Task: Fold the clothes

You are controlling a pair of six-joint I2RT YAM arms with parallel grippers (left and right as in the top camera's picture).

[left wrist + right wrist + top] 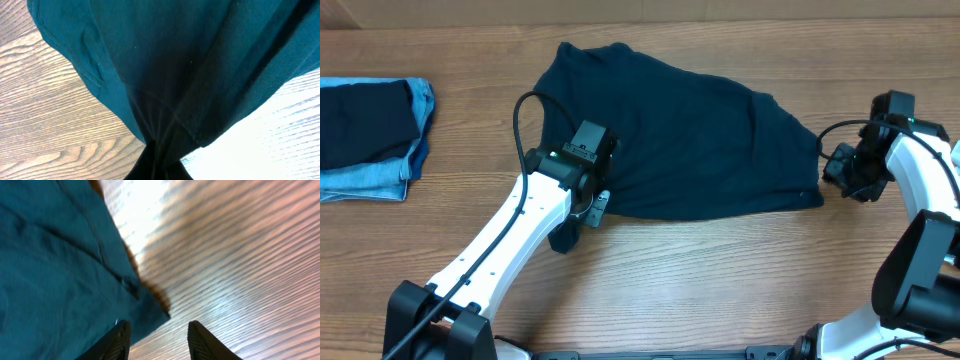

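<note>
The navy shirt (690, 130) hangs across a little over half of the left wrist view, and the dark fingertips of the left pincer (592, 205) show there at the bottom edge. The fabric is drawn into tight folds that meet at a bunch at the bottom edge. From overhead, that pincer sits at the shirt's near left hem, largely covered by its own wrist, pressed together on the cloth.

The shirt itself lies spread across the middle of the wooden tabletop (720, 270), wrinkled, with its far left corner rumpled.

At the shirt's near right corner the right pincer (159, 330) has its two dark fingers spread, with the shirt's corner and bare wood grain between them. The shirt's corner lies just beside one finger, and whether it touches is hard to make out.

Well apart at the left edge, a folded navy piece (365, 125) rests on folded light blue denim (380, 182); both are cut off by the frame. The left arm's black cable arches over the shirt's left part.
</note>
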